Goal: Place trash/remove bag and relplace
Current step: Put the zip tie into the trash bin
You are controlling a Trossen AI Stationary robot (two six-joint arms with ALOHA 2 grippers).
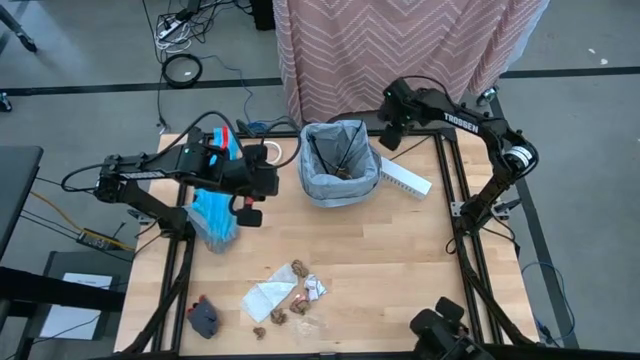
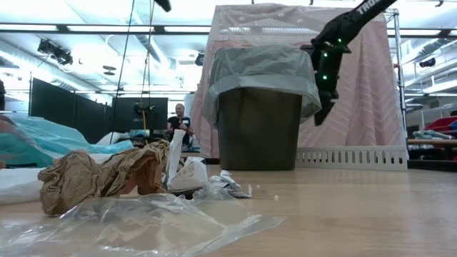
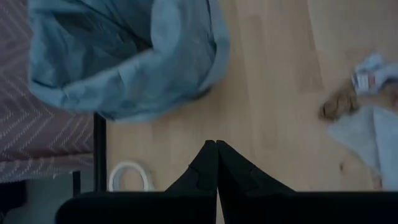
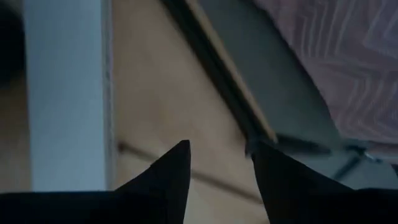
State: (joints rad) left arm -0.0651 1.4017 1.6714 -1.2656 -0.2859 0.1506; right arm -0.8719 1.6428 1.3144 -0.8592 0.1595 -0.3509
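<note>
Your right arm's fingers [image 4: 217, 168] stand spread apart and hold nothing; between their two dark tips you see wood with a thin dark line across it. To one side of them lies the long white box [image 4: 65, 93], and to the other side the edge of the counter [image 4: 186, 81] and the pink striped cloth [image 4: 348, 56]. From above, these fingers [image 1: 388, 128] hang just beside the far right rim of the bin, and in the low view they point down beside the bin's right side [image 2: 323, 107].

Your left arm's fingers [image 3: 216, 163] are pressed together, tip against tip, with nothing between them. Ahead of them stands the bin with the grey bag [image 3: 124, 56] folded over its rim. To one side of the tips lies the white tape ring [image 3: 129, 177]; to the other side, farther off, you see a brown paper wad [image 3: 339, 106] and a wrapper bit [image 3: 373, 71].

In the high view the left fingers [image 1: 268, 180] are near the bin [image 1: 340, 160], on its left. Thin dark sticks [image 1: 325, 155] lie inside the bag. The turquoise bag [image 1: 213, 218] lies under the left arm, near the counter's left edge. The rest of the trash [image 1: 290, 295], brown wads and white paper, lies scattered on the near part of the counter, well apart from both pairs of fingers. A small dark thing [image 1: 203, 318] sits near the left corner.
</note>
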